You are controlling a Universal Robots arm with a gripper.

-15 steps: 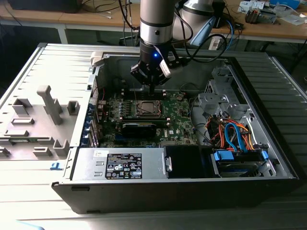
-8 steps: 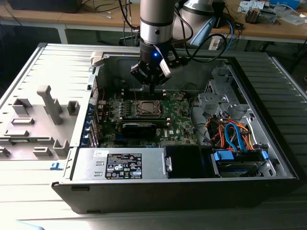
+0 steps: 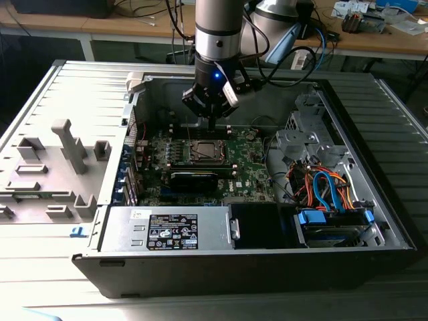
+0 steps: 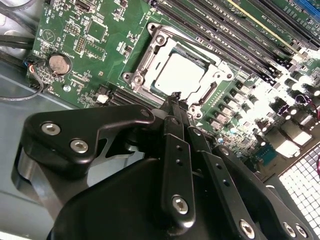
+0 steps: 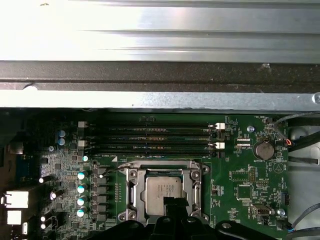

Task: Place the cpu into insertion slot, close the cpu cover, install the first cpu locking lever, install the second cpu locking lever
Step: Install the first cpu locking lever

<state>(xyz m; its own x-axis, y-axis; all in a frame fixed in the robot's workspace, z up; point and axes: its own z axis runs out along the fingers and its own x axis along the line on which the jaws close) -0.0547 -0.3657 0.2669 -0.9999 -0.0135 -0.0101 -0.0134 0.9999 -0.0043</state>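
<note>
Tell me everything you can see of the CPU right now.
The small flat square CPU with a silvery-grey metal top lies flat in the square metal-rimmed insertion slot on the green circuit board. The thin silver frame-shaped CPU cover surrounds it, the top showing through its window. The black end effector is shut, hovering at its edge; contact is unclear.

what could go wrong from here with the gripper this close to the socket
The gripper sits right at the edge of the cover, which lies down over the cpu; a push off line could scrape the chip top or bend the frame. Memory slots and small capacitors crowd the socket, so a sideways slip might knock them.
</note>
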